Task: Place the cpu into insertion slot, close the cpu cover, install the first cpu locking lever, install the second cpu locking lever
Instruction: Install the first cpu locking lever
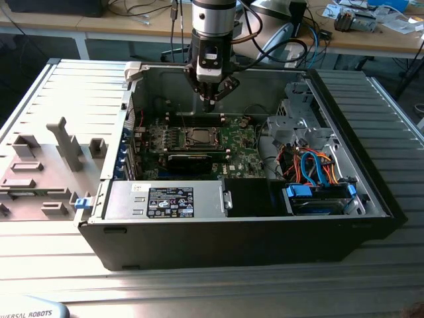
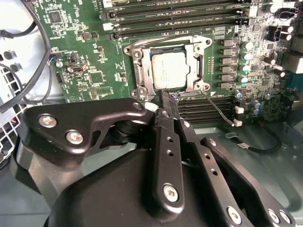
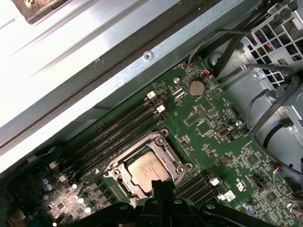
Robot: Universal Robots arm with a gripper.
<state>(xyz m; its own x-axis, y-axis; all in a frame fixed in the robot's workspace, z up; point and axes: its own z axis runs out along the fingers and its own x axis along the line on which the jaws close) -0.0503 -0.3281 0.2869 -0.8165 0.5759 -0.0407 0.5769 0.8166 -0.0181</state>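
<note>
Cpu (image 2: 169, 71) is being held flat in the insertion slot (image 2: 137, 53) at the middle of the green motherboard (image 2: 94, 80), its silver-grey top being framed by the cpu cover (image 2: 196, 66) lying down over it. The tool (image 2: 164, 94) is being poised above one edge of the slot, fingers pressed together on nothing, the chip lying just beyond its tip. A thin wire lever (image 2: 218, 108) is being left jutting loose from a nearby corner.
</note>
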